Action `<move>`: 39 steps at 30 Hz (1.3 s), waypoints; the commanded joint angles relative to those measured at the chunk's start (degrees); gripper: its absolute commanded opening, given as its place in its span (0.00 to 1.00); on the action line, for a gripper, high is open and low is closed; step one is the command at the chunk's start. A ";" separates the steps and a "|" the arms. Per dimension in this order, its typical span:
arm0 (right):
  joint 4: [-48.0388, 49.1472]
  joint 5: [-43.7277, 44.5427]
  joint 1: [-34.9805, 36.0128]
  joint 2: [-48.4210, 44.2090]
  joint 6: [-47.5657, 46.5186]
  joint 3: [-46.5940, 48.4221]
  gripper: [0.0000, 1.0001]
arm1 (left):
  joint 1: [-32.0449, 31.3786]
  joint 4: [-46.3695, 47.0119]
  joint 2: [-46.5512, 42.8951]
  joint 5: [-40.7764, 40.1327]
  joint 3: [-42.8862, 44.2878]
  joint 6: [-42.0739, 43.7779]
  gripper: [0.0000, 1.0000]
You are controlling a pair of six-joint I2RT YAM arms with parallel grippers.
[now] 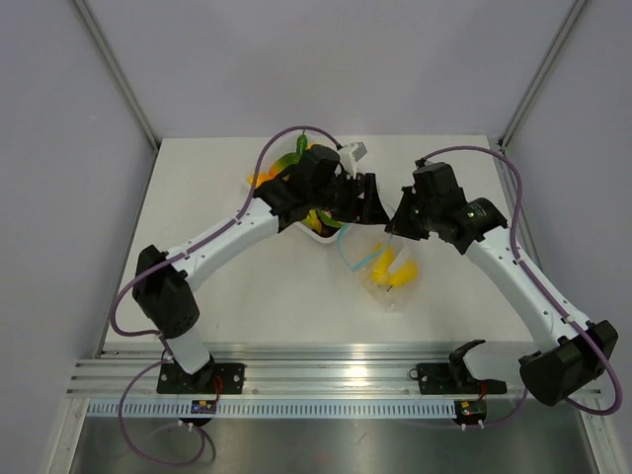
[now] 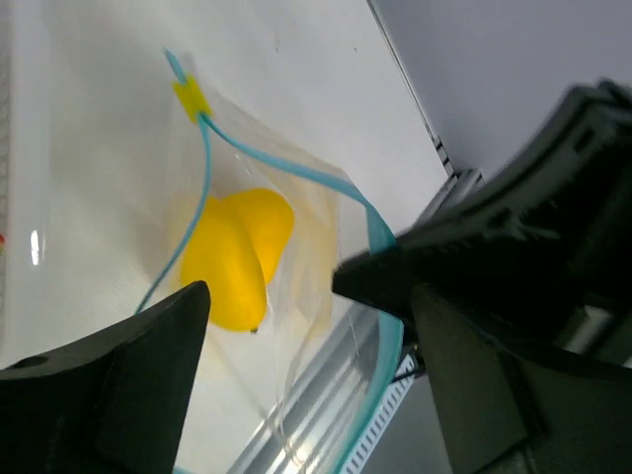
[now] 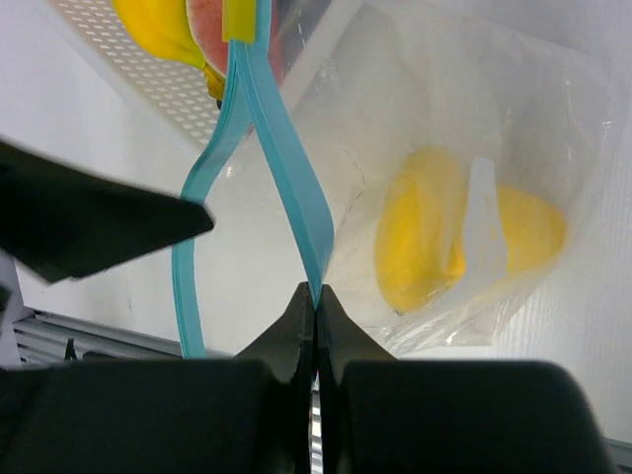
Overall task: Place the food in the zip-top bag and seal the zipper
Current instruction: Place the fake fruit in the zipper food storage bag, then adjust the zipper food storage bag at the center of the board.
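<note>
zip-top bag [image 1: 387, 288] hangs from my right pincer at the centre of the top view, just below my two pincers, its mouth turned to the upper left. yellow food [image 3: 444, 242], seemingly two pieces touching, sits inside it. my right pincer [image 3: 316, 296] is clamped on one lip of the light-blue zipper [image 3: 296, 188], fingers pressed together on the strip. the other lip bows away to the left, so the mouth gapes. a yellow slider [image 3: 237, 18] sits where the lips meet, at the top of my right wrist view. my left pincer [image 2: 272, 286] stands wide apart, gripping nothing, with the strip running just past one finger. other toy fruits [image 3: 158, 30] lie in the white tray [image 3: 168, 94], upper left of the bag.
</note>
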 commanded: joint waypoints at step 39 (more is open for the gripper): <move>-6.72 11.46 0.70 -2.55 1.64 -4.84 0.00 | -6.11 -13.64 4.15 -9.23 4.87 0.63 0.00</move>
